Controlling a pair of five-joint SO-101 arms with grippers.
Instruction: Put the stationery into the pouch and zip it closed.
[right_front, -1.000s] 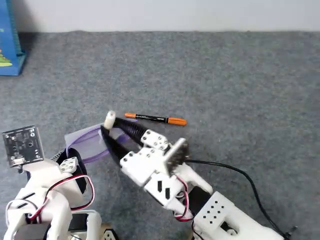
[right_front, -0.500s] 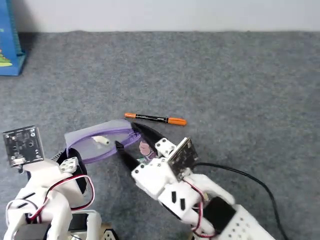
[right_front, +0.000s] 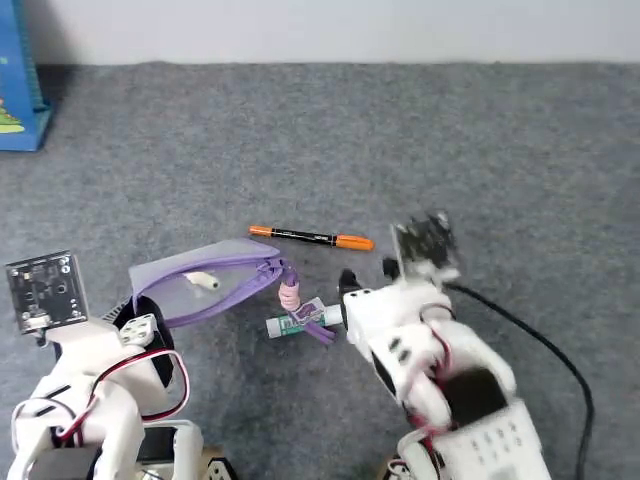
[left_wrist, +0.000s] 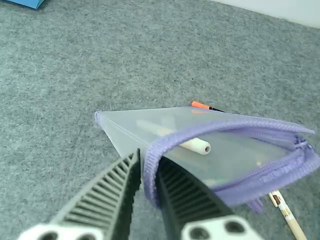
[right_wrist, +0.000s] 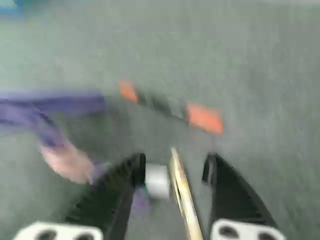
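Note:
A clear pouch with a purple zip lies open, a white stick inside it. My left gripper is shut on the pouch's purple rim at its near end; the white stick shows through the wall. An orange-capped black pen lies just beyond the pouch. A green-labelled glue stick and a pink piece lie by the pouch mouth. My right gripper hangs open over the glue stick's white cap and a thin beige stick, gripping neither.
The table is covered in grey carpet. A blue box stands at the far left edge. A cable trails from the right arm. A white wall runs along the back.
My right gripper let the white stick go into the pouch, then drew back to the right, uncovering the glue stick. The left gripper kept its hold on the pouch.

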